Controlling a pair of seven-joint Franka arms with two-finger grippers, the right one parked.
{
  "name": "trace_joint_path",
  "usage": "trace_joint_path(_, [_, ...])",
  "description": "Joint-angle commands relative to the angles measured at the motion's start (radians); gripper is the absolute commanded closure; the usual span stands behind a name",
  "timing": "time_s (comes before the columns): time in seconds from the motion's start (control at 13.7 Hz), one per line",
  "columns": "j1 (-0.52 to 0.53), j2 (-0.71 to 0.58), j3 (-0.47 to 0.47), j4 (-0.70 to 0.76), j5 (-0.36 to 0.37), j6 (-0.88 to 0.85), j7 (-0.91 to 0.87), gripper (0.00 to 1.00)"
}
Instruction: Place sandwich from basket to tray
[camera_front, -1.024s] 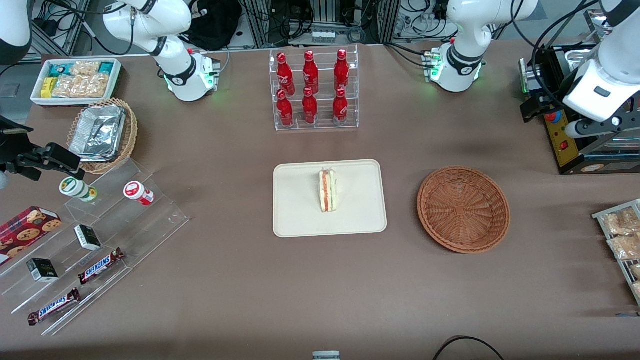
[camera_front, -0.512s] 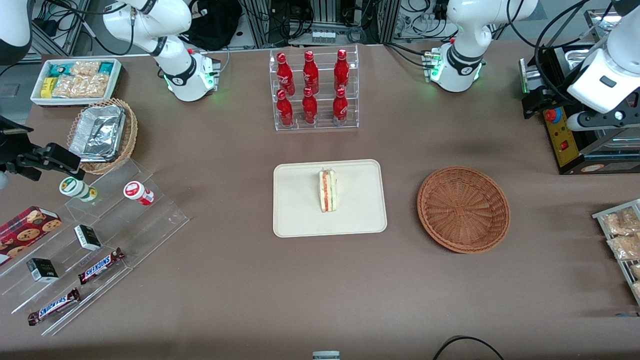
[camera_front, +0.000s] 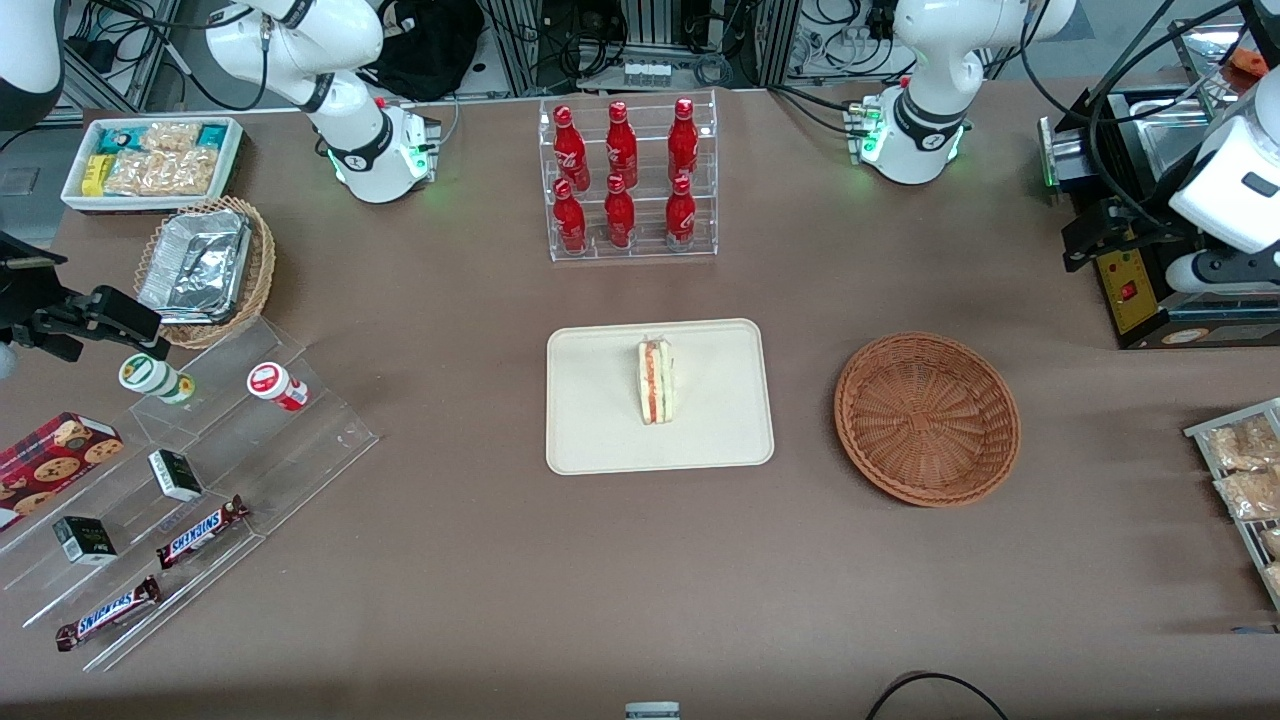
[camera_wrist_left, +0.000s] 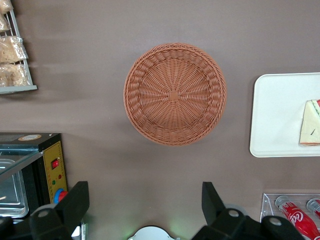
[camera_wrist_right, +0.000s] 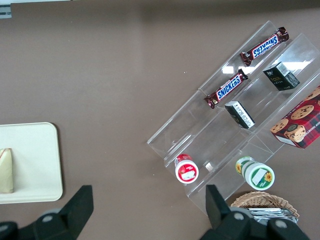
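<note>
Woven reddish-brown wicker shows bare all across the basket (camera_front: 927, 419), and the sandwich (camera_front: 656, 381) stands on its edge on the cream tray (camera_front: 595, 440), near the middle of it and a little toward the bottle rack. Over the last second the only thing that moves is the left arm: its wrist and pincer (camera_wrist_left: 145, 210) swing farther out toward the working arm's end of the table (camera_front: 480, 580), over the black box with the red button (camera_front: 1128, 291), while sandwich, tray and basket keep their places. That reads to me as a move with an empty pincer, so the task looks not yet done and more seems owed than parking the arm. The pincer hangs high above the table with its jaws spread wide and nothing between them; the wrist view looks down past both dark fingers (camera_wrist_left: 76, 205) onto the empty basket. By count: one sandwich, one tray, one reddish basket, a lighter wicker basket (camera_front: 208, 272) holding a foil container, six red bottles (camera_front: 620, 178) in a clear rack, two Snickers bars (camera_front: 200, 531) on the clear stepped stand, two small dark boxes (camera_front: 174, 474) and two round-lidded jars (camera_front: 277, 386).
</note>
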Motion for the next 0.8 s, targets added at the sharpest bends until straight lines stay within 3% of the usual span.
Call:
trace_joint_path(0.0, [-0.02,0.008,0.032,0.028,-0.006,-0.004,0.014,0.0])
trace_joint_path(0.73, [-0.019,-0.044,0.049,-0.021,-0.004,-0.008,0.025,0.0])
